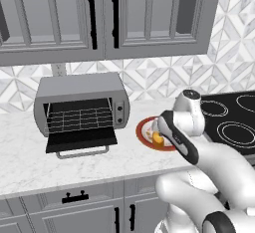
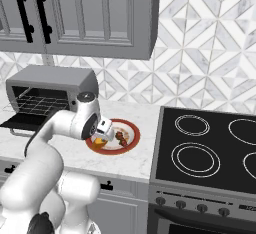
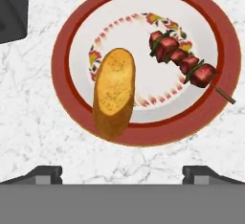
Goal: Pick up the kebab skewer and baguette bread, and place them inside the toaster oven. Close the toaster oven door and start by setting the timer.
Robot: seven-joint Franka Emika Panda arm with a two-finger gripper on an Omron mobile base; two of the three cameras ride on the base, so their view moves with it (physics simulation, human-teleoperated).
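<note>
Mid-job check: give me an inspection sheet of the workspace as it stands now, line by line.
Surface: white marble counter, plate with a red rim resting on it.
Job's things: baguette bread and kebab skewer lie apart on the plate; toaster oven stands left of the plate, toaster oven door dropped open, rack bare.
Clutter: nothing seen.
Gripper: gripper open, above the plate, holding nothing.
Cables: nothing seen.
Surroundings: black cooktop right of the plate, grey cabinets above, patterned tile backsplash.
</note>
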